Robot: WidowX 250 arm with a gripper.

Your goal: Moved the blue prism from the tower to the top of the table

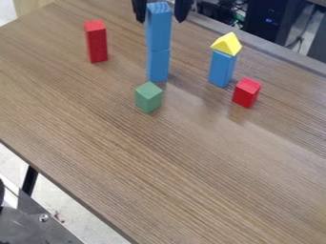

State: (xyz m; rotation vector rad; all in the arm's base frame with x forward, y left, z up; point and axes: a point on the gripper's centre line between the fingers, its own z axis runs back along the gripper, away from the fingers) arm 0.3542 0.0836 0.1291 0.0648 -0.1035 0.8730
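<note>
On a table [159,167], a green block [148,97] and a short red block [246,93] are seen nearest; farther back, the blue prism [158,28], stacked upright on a blue block [158,66], is flanked by the gripper [160,13], its fingers spread apart.

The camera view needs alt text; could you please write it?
A claw hangs at the top of a blue block tower on a wooden table. Nearby stand two red blocks, a green block and a blue block topped by a yellow triangle.
</note>
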